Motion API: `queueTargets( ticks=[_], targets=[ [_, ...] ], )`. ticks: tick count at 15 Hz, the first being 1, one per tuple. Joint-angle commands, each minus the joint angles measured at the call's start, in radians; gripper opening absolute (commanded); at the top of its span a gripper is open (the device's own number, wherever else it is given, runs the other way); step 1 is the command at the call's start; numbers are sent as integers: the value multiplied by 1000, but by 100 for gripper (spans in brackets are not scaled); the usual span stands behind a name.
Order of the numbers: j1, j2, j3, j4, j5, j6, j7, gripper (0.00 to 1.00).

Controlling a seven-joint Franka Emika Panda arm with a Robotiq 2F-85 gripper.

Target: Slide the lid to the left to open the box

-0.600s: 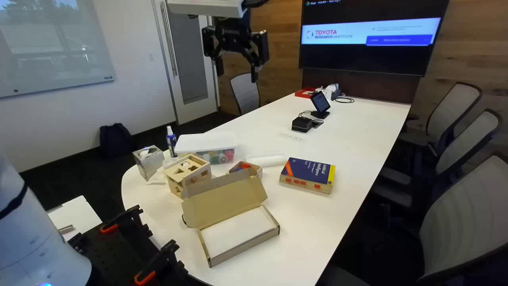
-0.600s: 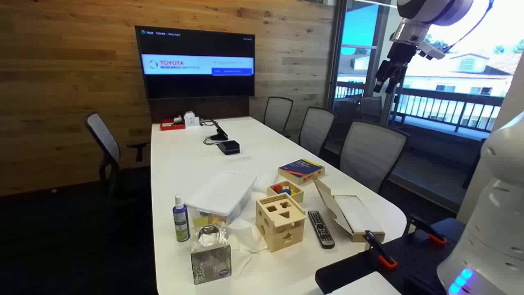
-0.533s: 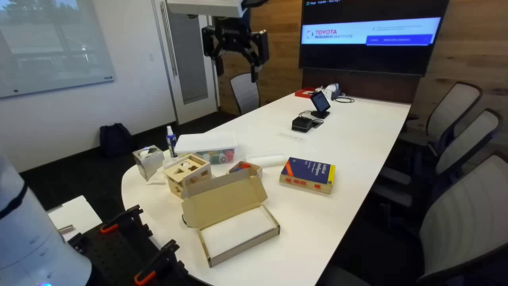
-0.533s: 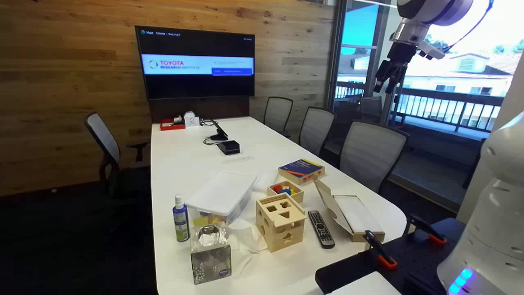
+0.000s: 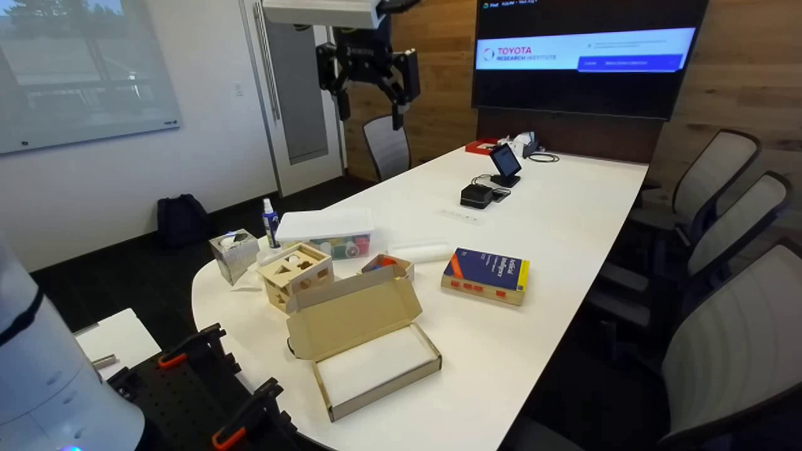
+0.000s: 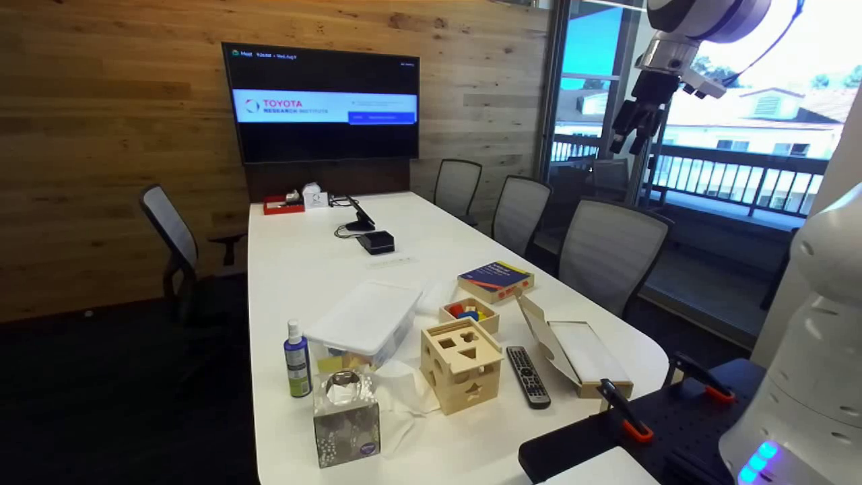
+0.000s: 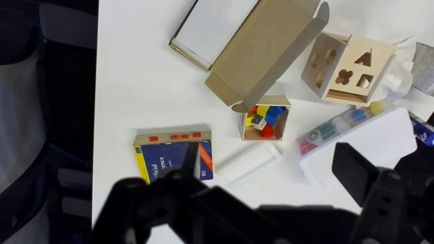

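The thin square light-wood lid [image 7: 356, 70], pierced with a triangle, a clover and a square, lies well below the black fingers [image 7: 353, 169]. In the wrist view it is also ahead of them, towards the finger at the right, the nearer of the two. It sits in the top of the small light-wood cube-shaped box [image 6: 454, 392], which stands on the white surface [image 5: 489, 338]. The fingers hang spread apart with nothing between them, and the approach has yet to be made.

With the lid near square, its line of travel matters more than any long axis. Raised side rails appear to set that line, slanting away from the fingers in the wrist view. At the end nearer the fingers, a narrow recess shows between lid and rim and may offer an edge to push; whether the lid is already partly slid, I cannot tell.

The see-through plastic tub with a white cover [image 7: 359, 149] lies just beside that end, fingers' side. The brown cardboard box with a raised flap [image 5: 385, 388] stands near one flank, a slim black remote control [image 6: 528, 377] between; a crumpled white sheet [image 7: 398, 81] lies against the opposite flank. Descending from above looks safest, and the end away from the fingers seems roomier for travel. Which way counts as left, the views do not settle.
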Motion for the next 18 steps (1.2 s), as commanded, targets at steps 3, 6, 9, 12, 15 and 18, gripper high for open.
queueTargets(
  ticks=[3, 6, 9, 12, 15, 18],
  targets=[
    [26, 54, 181, -8, 8, 32, 209, 100],
    [62, 130, 303, 16, 3, 57, 373, 100],
    [100, 234, 413, 43, -17, 112, 533, 100],
    [130, 350, 498, 57, -86, 214, 675, 100],
    [157, 450, 531, 56, -153, 319, 778, 100],
    [185, 546, 526, 56, -188, 427, 826, 100]
  ],
)
